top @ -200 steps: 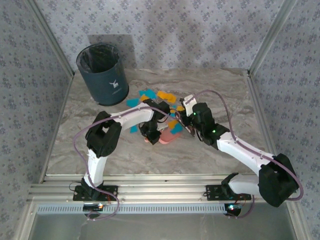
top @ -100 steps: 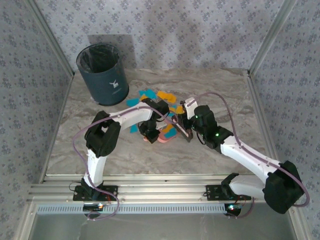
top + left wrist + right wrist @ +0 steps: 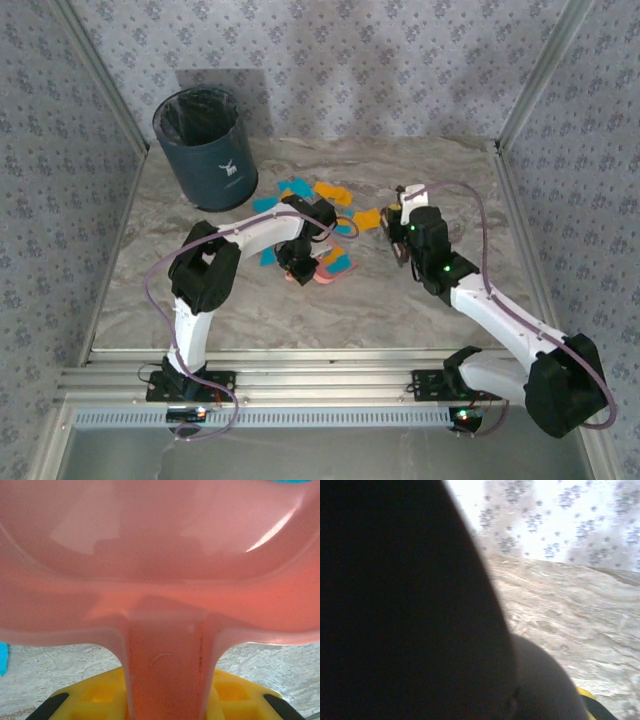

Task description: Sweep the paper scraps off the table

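Marble table (image 3: 200,300) lies bare along the near rail (image 3: 300,352), down the left side and across the right. A dark bin (image 3: 200,150) stands in the far left corner.

The paper scraps (image 3: 330,192), orange and teal, lie mid-table in a loose band running left to right between the bin and the right gripper (image 3: 400,232). One teal piece sits on the pink dustpan (image 3: 326,277).

The left gripper (image 3: 299,266) is clamped tight on the dustpan's handle. The handle runs straight out from the fingers, so the pan's long axis lies left to right, with its mouth facing right toward the scraps.

Since a second ago the right arm has swung right, away from the pan, uncovering an orange scrap. That gripper is closed on a dark tool (image 3: 395,605); what it is I cannot tell.
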